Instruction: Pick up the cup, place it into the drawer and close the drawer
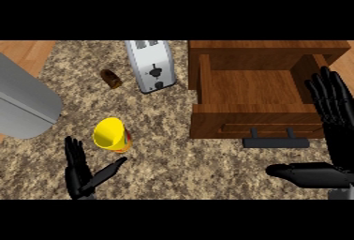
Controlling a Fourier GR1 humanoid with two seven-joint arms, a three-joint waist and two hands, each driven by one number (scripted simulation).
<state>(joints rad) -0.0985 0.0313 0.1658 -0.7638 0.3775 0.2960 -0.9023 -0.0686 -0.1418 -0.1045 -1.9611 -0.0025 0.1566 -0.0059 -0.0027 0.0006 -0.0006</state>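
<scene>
The task is at its first step: the cup [110, 134] has not yet been picked up. It stands on the desk [194, 168] at about 8 o'clock in the head view, with its yellow mouth turned up and nothing showing inside it. The left hand [79, 171] is just beside it, at the cup's 7 o'clock. Its fingers are straight and spread, its thumb is angled toward the cup, and it holds nothing. The next move probably calls for this hand to come round the cup's side and curl on it before lifting. It would then carry the cup across toward 2 o'clock, where the wooden drawer [256, 119] is pulled out with a bare floor. The drawer's dark handle [276, 142] faces the robot. The right hand [337, 140] rests open at 3 o'clock beside the drawer, fingers up, well placed to push the front shut later. A toaster [152, 65] lies at 11 o'clock, well apart from the cup.
</scene>
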